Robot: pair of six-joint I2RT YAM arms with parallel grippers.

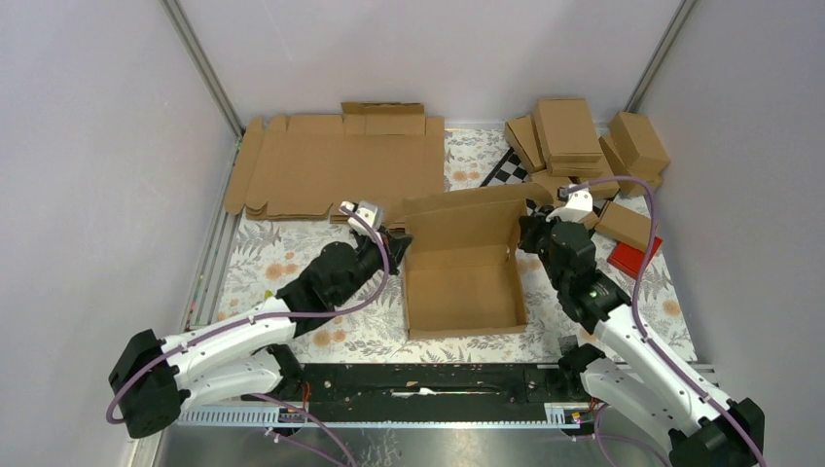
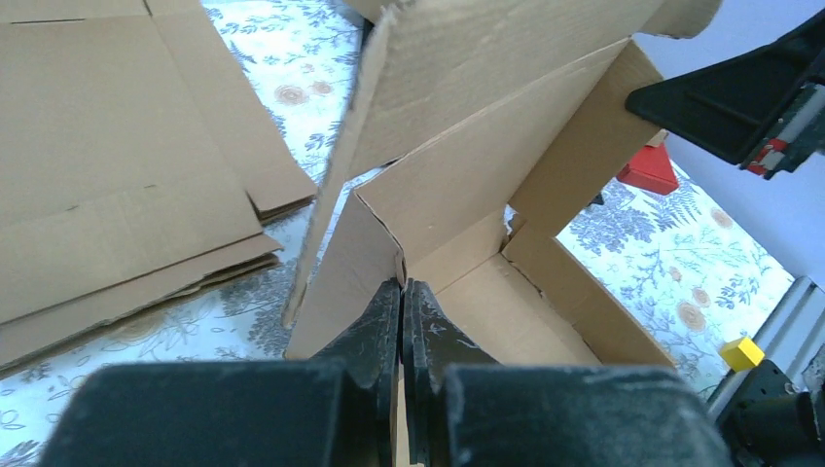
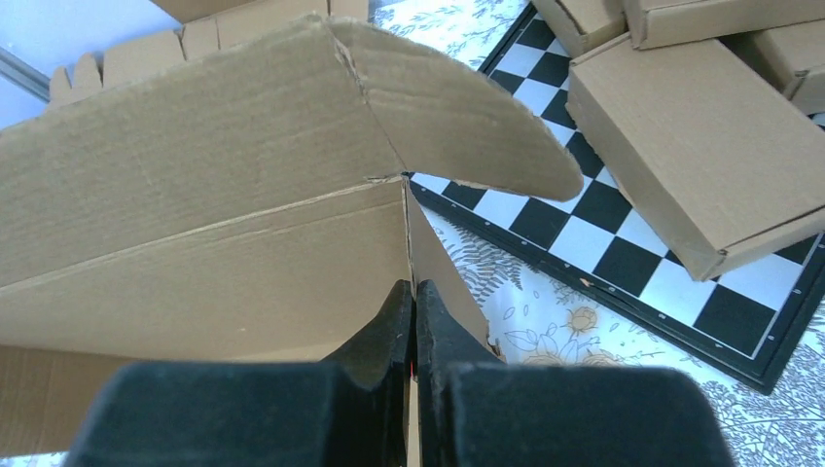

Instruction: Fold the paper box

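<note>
Clamping the paper box (image 1: 462, 287) walls, left pincer (image 2: 402, 297) and right pincer (image 3: 412, 297).

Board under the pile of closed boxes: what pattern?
The board is a black-and-white checkerboard, clearest in the right wrist view.

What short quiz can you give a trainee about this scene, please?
1. True or false: the box has its lid shut flat.
2. Some of the finished boxes lie on: A) a chessboard, B) a towel, C) a tray.
3. Which one pinches a wall of the box: the left gripper, the right gripper, or both?
Key: 1 false, the lid stands open. 2 A. 3 both, each at a far corner.
</note>
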